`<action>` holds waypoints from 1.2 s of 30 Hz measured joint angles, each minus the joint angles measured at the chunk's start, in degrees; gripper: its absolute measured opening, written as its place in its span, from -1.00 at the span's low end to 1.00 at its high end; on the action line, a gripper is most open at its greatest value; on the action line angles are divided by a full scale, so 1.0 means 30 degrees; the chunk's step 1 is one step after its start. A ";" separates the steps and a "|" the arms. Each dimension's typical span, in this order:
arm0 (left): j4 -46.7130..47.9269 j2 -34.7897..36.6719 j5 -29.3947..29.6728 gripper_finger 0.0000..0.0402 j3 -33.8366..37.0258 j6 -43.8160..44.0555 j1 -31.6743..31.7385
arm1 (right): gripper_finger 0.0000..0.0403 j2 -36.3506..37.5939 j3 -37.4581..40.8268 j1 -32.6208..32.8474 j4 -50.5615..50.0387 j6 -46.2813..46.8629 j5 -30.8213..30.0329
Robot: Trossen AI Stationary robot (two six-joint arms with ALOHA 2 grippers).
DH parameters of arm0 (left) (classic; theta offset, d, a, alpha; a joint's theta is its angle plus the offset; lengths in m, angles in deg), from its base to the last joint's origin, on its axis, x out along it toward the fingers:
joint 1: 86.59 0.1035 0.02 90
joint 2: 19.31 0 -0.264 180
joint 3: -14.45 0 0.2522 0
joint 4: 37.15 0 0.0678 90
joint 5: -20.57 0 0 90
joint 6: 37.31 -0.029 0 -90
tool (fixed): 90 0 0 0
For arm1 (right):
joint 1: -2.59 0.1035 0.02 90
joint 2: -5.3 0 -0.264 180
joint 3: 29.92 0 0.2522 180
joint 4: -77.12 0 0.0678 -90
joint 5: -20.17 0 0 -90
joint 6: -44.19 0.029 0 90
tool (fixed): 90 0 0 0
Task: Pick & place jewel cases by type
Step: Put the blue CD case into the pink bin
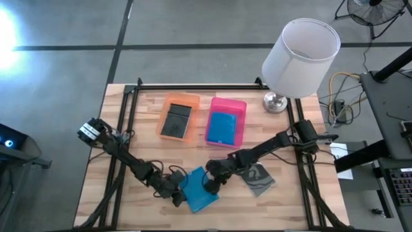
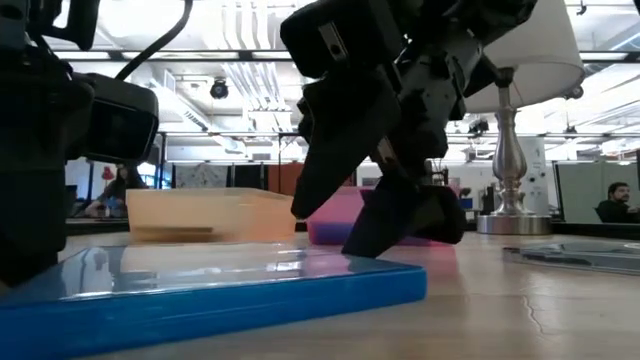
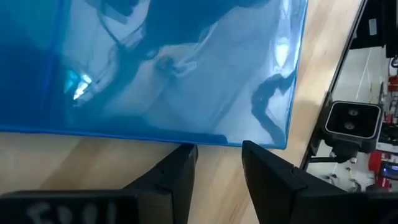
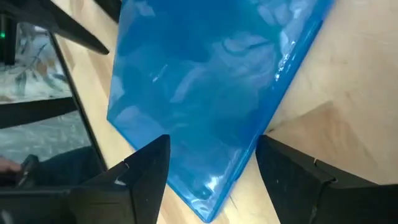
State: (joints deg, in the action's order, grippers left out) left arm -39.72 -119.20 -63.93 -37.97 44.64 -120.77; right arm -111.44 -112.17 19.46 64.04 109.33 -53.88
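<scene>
Blue jewel case (image 1: 199, 191) lies flat on the surface, corner poking between the right gripper (image 4: 211, 168) jaws, spread wide around it. Left gripper (image 3: 219, 163) jaws sit narrowly apart, right at its edge, holding nothing.

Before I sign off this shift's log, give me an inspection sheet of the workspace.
Surface: wooden table, black frame rails.
Job's things: blue jewel case flat at the near edge between both grippers; grey case flat beside it; dark case in the orange tray; blue case in the pink tray.
Clutter: lamp at the far right corner.
Grippers: left gripper open at the blue case's edge; right gripper open, straddling its corner.
Cables: yellow and black wires off the table's right.
Surroundings: office, seated people far behind.
</scene>
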 joint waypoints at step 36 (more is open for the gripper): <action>0.1841 0.3120 0.5586 -0.39 0.0876 -0.2754 -0.1346 | -0.91 0.1081 -0.0116 0.0189 0.0719 0.2487 -0.3808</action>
State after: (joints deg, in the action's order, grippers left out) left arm -34.20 -109.84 -47.18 -35.34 36.38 -124.81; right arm -108.20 -112.52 20.03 66.20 116.79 -65.31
